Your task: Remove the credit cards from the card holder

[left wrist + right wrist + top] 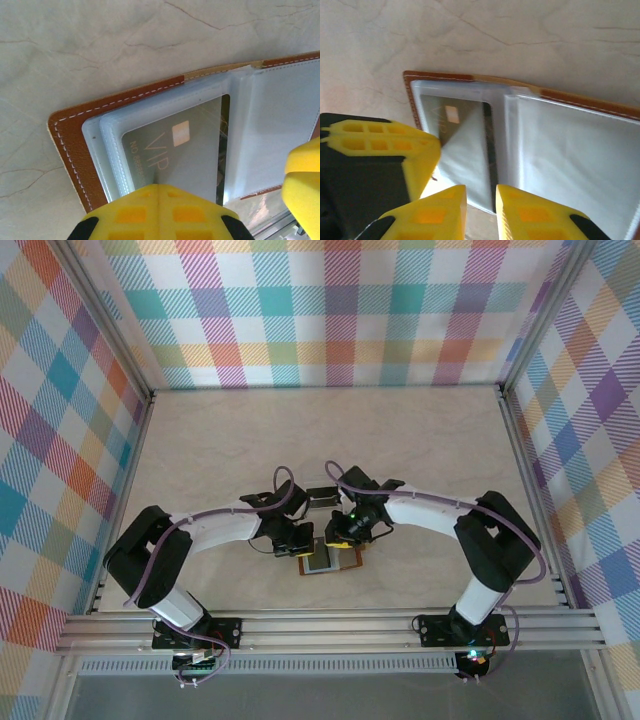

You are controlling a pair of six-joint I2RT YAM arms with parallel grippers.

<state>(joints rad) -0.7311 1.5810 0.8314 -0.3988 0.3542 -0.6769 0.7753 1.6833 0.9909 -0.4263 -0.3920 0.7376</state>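
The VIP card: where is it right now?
The VIP card sits inside a clear pocket of the open brown card holder, on its left page in the left wrist view, just beyond the left end effector.

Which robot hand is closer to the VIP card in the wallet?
The left gripper, I think: its shut jaws touch the VIP card's near edge inside the card holder. The right gripper hovers just off the holder's edge, jaws slightly apart.

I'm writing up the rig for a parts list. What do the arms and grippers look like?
Both arms have white link shells with black joint housings, and a purple cable looped along each. The left gripper and right gripper have bright yellow fingers with rectangular cut-outs, on black mounts. A green light glows near the right wrist.
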